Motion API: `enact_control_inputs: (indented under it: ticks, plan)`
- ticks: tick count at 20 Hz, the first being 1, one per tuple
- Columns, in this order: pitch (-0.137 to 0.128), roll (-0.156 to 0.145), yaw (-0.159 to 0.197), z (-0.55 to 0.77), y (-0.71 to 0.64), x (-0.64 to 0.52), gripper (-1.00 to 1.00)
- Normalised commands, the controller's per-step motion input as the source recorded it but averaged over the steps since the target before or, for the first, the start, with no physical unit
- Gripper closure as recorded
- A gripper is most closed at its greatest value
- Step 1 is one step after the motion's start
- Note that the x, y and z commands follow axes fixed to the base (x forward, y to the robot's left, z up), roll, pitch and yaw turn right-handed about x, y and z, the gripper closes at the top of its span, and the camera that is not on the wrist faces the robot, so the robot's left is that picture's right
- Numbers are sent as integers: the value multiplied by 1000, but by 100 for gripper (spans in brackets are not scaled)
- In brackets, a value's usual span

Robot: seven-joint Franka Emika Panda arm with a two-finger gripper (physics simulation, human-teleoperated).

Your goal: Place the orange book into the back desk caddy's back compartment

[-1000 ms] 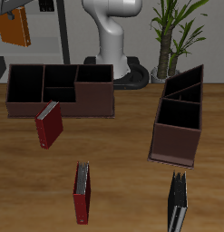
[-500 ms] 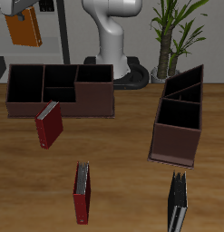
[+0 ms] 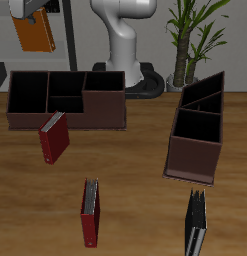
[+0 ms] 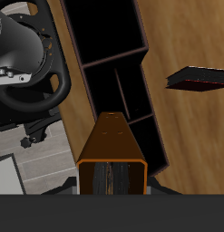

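My gripper (image 3: 33,8) is shut on the orange book (image 3: 36,34), which hangs below it high above the table, over the end of the back desk caddy (image 3: 65,98). The caddy is a long low reddish-brown box with black cells, seen broadside. In the wrist view the orange book (image 4: 112,149) fills the space between the fingers, with the caddy's cells (image 4: 112,54) below it.
A second reddish-brown caddy (image 3: 198,128) stands end-on at the other side. Two dark-red books (image 3: 54,137) (image 3: 90,211) and a black book (image 3: 197,225) stand on the table nearer the front edge. The robot base (image 3: 125,40) and a plant (image 3: 195,35) are behind.
The gripper with the orange book has moved sideways toward the robot base, from beyond the caddy's outer end to above it. Nothing else has moved.
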Motion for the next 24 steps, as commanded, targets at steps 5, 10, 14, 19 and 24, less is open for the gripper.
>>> enact_control_inputs:
  ticks: [5,10,14,19,24]
  plan:
    - [10,52,68,-53,170,15,100]
    - [-13,39,79,4,93,-3,100]
    - [5,47,66,-52,120,-14,100]
    - [2,36,61,-60,106,-10,100]
    - [-7,51,109,-113,148,-28,100]
